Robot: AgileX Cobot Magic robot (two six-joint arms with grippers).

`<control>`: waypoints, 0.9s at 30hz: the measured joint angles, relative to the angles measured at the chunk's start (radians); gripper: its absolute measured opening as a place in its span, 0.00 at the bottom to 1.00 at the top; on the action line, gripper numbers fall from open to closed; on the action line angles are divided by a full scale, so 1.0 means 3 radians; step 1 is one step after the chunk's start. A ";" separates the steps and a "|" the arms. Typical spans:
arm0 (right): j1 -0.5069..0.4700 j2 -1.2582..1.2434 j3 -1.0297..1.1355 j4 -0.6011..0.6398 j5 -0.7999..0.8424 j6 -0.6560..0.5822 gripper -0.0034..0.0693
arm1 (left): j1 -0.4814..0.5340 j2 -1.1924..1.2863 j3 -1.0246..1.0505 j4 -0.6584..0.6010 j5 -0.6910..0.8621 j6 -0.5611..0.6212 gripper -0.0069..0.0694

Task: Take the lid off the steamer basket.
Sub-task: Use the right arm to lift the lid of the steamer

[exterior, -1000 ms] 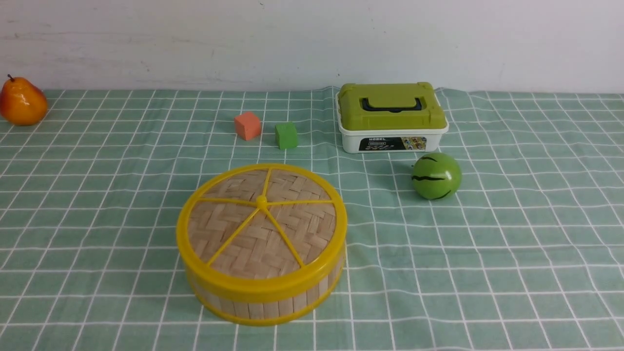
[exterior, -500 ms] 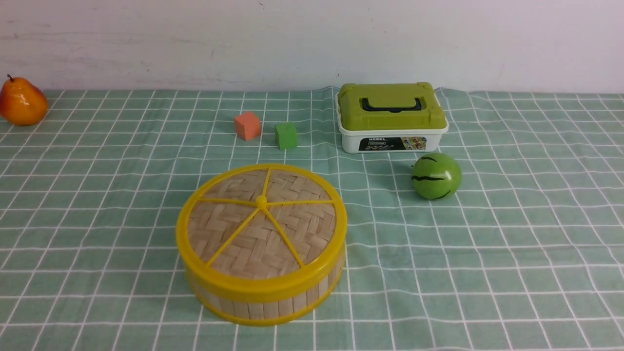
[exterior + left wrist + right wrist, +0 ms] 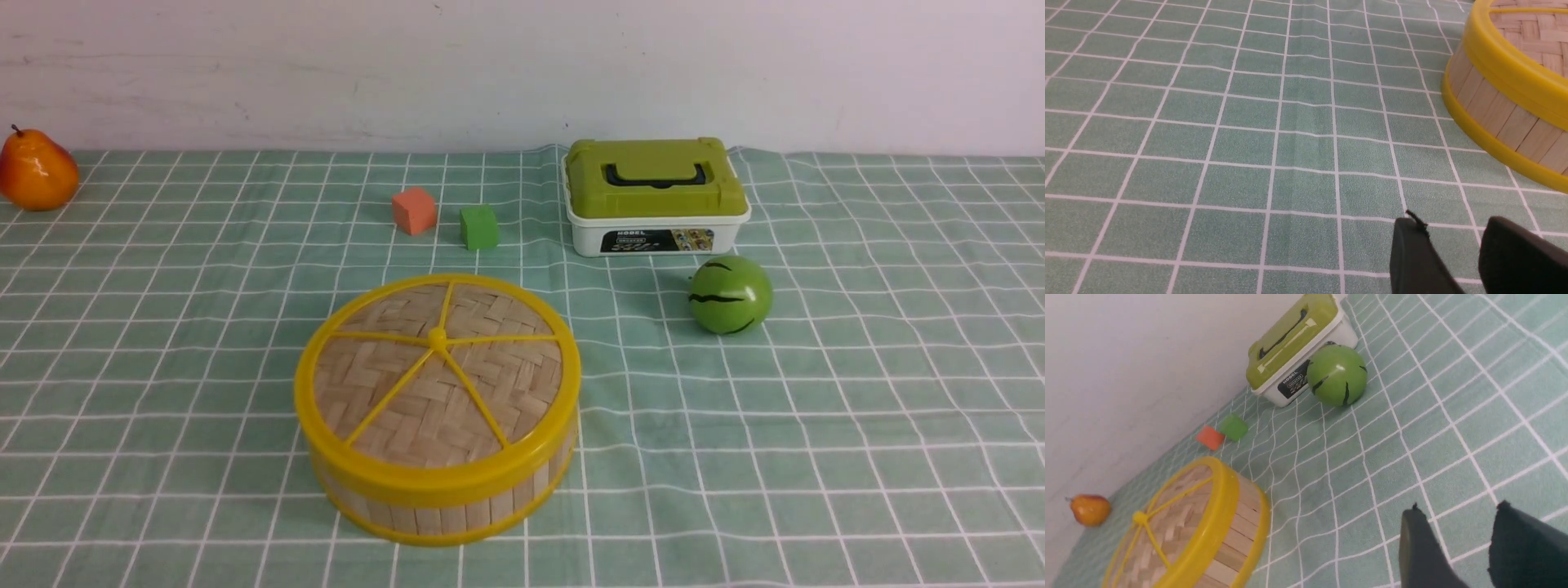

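The steamer basket (image 3: 457, 510) stands in the middle of the green checked cloth, with bamboo-slat walls and yellow rims. The lid (image 3: 438, 367) lies flat and closed on it, woven bamboo with yellow spokes meeting at a centre knob. Neither gripper shows in the front view. In the left wrist view, my left gripper (image 3: 1451, 222) is open over bare cloth, a short way from the basket wall (image 3: 1506, 118). The right wrist view has my right gripper (image 3: 1459, 508) open over the cloth, well apart from the lid (image 3: 1167, 531) and the basket (image 3: 1237, 535). Nothing is between either pair of fingers.
Behind the basket sit an orange cube (image 3: 414, 210) and a green cube (image 3: 479, 226). A white box with a green lid (image 3: 657, 196) stands at the back right, a green striped ball (image 3: 730, 295) just in front of it. A pear (image 3: 37, 171) lies far left by the wall.
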 joint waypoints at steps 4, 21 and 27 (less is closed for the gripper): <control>0.0013 0.0686 -0.1090 -0.0602 0.0896 -0.0520 0.12 | 0.0000 0.0000 0.0000 0.0000 0.0000 0.0000 0.40; 0.1172 0.3920 -0.4112 -0.0622 0.2669 -0.1912 0.05 | 0.0000 0.0000 0.0000 0.0000 0.0000 0.0000 0.40; 0.1830 0.4874 -0.4948 -0.0982 0.2676 -0.1730 0.06 | 0.0000 0.0000 0.0000 0.0000 0.0000 0.0000 0.40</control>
